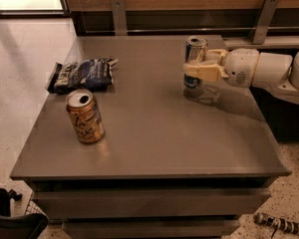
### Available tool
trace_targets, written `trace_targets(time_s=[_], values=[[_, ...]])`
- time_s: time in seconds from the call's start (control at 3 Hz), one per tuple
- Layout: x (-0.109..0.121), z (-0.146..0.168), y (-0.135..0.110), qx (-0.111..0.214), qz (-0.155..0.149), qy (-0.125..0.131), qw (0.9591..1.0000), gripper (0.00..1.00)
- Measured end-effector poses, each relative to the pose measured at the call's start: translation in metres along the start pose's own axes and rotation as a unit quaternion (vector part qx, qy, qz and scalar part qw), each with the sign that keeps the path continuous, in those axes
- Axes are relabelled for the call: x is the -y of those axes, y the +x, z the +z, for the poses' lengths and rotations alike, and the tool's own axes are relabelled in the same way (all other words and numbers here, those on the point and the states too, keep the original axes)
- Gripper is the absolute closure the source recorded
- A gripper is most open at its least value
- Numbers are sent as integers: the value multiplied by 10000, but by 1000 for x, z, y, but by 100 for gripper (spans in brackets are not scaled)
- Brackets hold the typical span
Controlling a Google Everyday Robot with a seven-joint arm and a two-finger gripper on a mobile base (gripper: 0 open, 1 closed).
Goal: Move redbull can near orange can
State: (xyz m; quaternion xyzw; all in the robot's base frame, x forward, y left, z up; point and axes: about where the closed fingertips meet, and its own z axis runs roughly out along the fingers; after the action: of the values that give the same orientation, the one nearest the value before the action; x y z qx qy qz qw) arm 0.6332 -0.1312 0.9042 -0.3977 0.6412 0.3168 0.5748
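Observation:
The redbull can (195, 51), slim, blue and silver, stands upright at the far right of the grey table (154, 133). My gripper (197, 69) reaches in from the right, and its cream fingers (205, 71) are closed around the can's middle. I cannot tell whether the can's base touches the table. The orange can (84, 116), stout and orange-gold with dark lettering, stands upright near the front left of the table, well apart from the gripper.
A dark blue chip bag (82, 73) lies at the left rear of the table, behind the orange can. A wooden wall with metal brackets (118, 15) runs along the back. A black object (10, 218) sits on the floor at the lower left.

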Motion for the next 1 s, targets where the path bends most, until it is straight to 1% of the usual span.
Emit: trace_targets(time_s=[0.33, 0.67, 1.0], values=[[-53, -1, -12, 71, 108, -144, 9998, 100], [-100, 2, -9, 168, 236, -262, 9992, 100], [-151, 7, -4, 256, 284, -417, 9984, 100]])
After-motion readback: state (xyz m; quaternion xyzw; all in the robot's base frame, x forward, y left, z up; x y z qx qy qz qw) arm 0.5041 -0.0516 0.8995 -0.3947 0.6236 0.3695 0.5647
